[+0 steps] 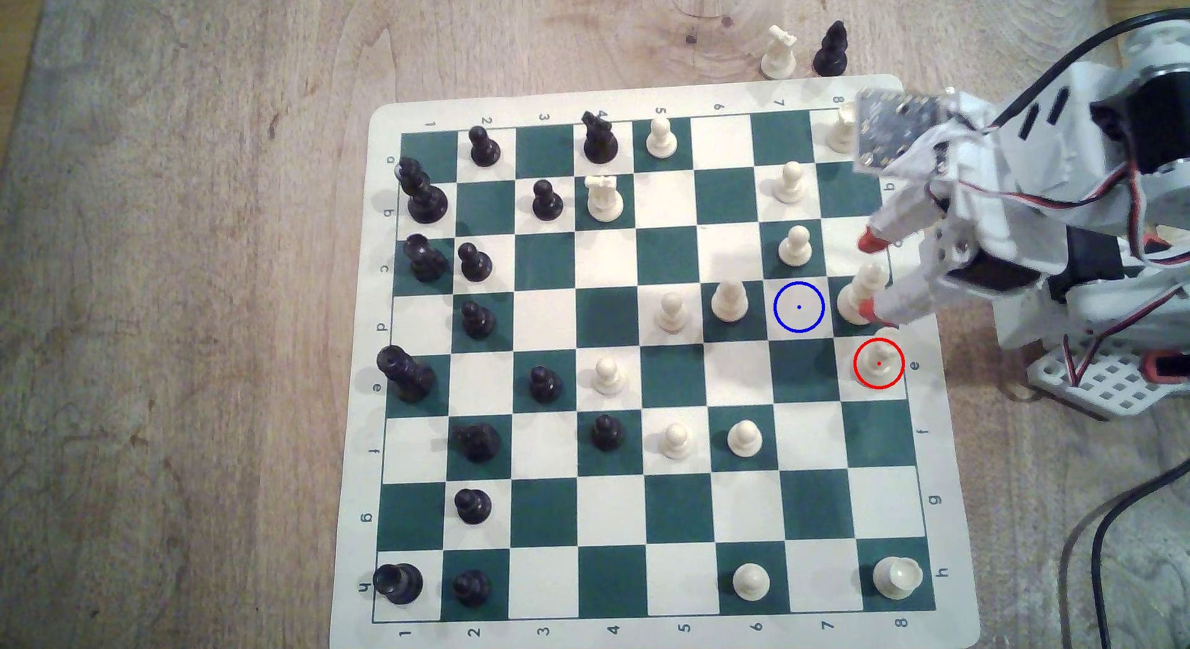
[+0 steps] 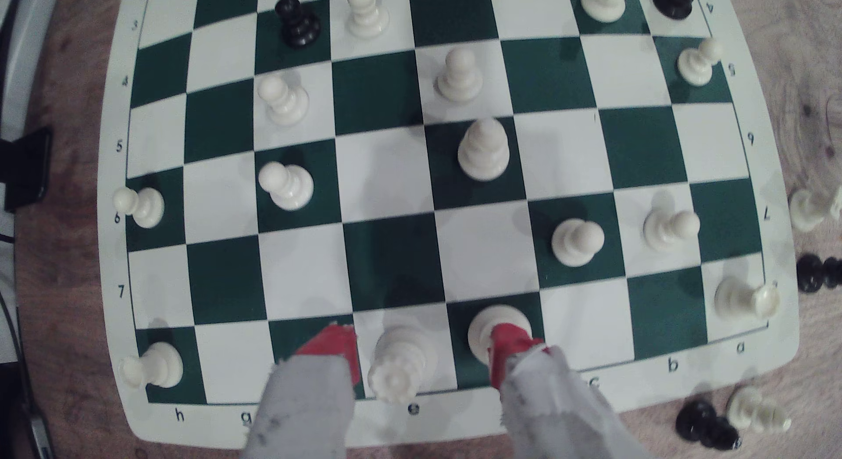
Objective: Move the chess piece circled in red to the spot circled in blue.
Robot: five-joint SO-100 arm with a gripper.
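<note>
The chess piece circled in red (image 1: pixel 879 363) is a cream piece on a cream square at the board's right edge in the exterior view. In the wrist view this piece (image 2: pixel 401 363) stands between my two red-tipped fingers. My gripper (image 1: pixel 869 275) (image 2: pixel 420 345) is open and holds nothing, hovering over that edge of the board. The spot circled in blue (image 1: pixel 799 306) is a bare cream square, one column to the exterior view's left of the piece and one row up.
A tall cream piece (image 1: pixel 859 295) stands right beside the circled one, partly behind a fingertip (image 2: pixel 508 345). A cream pawn (image 1: pixel 795 247) and a larger cream piece (image 1: pixel 729 300) border the blue spot. Four captured pieces (image 1: pixel 779 53) stand off the board. Cables (image 1: pixel 1107 527) trail at the right.
</note>
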